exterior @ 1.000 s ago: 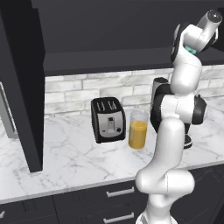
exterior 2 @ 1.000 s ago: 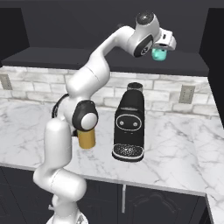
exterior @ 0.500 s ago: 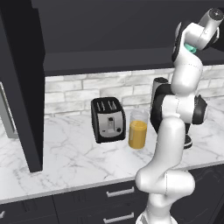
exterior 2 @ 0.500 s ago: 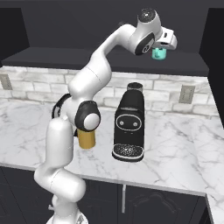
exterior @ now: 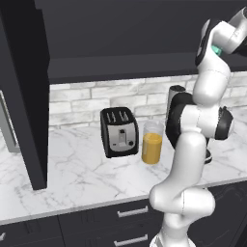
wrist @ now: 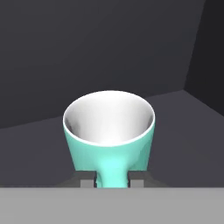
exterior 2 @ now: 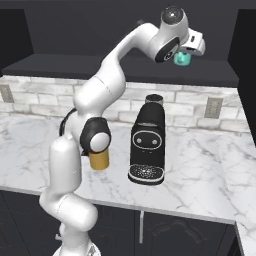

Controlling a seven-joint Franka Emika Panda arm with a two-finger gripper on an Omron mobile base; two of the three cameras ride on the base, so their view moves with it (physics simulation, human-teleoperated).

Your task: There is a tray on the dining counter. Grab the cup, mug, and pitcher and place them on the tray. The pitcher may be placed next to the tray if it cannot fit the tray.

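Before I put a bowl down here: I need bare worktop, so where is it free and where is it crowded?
Free: the marble worktop in front of the toaster toward the near edge, and the stretch right of the coffee machine. Crowded: the middle, where the toaster, the juice pitcher, the coffee machine and the robot's arm stand close together.

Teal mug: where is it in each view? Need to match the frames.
Left base view: a sliver of the teal mug peeks out beside the white arm, upper right.
Right base view: upper right, at the tool, above the black coffee machine.
Hand view: centre, white inside facing the camera.
Shared landmark: the dark upper cabinet.
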